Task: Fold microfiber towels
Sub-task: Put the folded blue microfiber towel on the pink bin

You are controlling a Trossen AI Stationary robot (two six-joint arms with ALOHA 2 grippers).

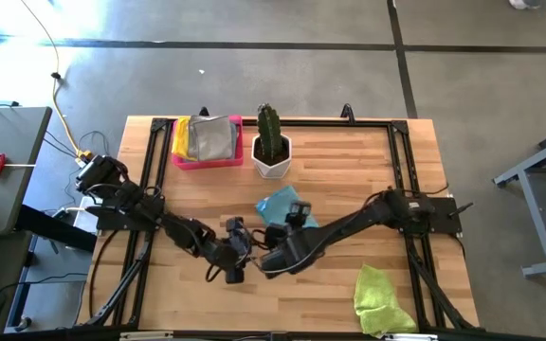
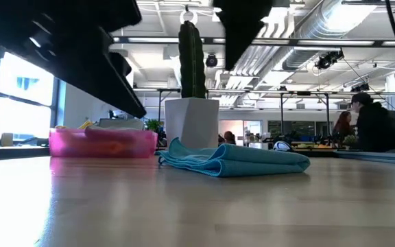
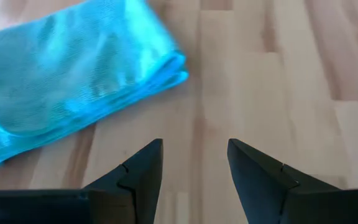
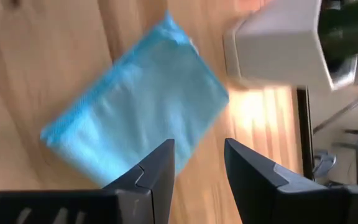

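Left gripper (image 3: 194, 168): empty, fingers parted — just beside the folded light-blue microfiber towel (image 1: 278, 206).
Right gripper (image 4: 199, 168): fingers parted, empty — over that towel.

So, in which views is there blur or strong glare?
Right wrist view: the white pot looks smeared, with a bright glare patch on the table beside it. Low view: the arms overhead are dark silhouettes against the lit room. Left wrist view: the light blue towel is soft.

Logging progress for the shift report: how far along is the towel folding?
Done: folded yellow and grey towels sit in the pink rectangular tray. In hand: the folded light blue towel lies mid-table, with the open left gripper and right gripper above it, empty. Left: the crumpled lime green towel near the table's edge.
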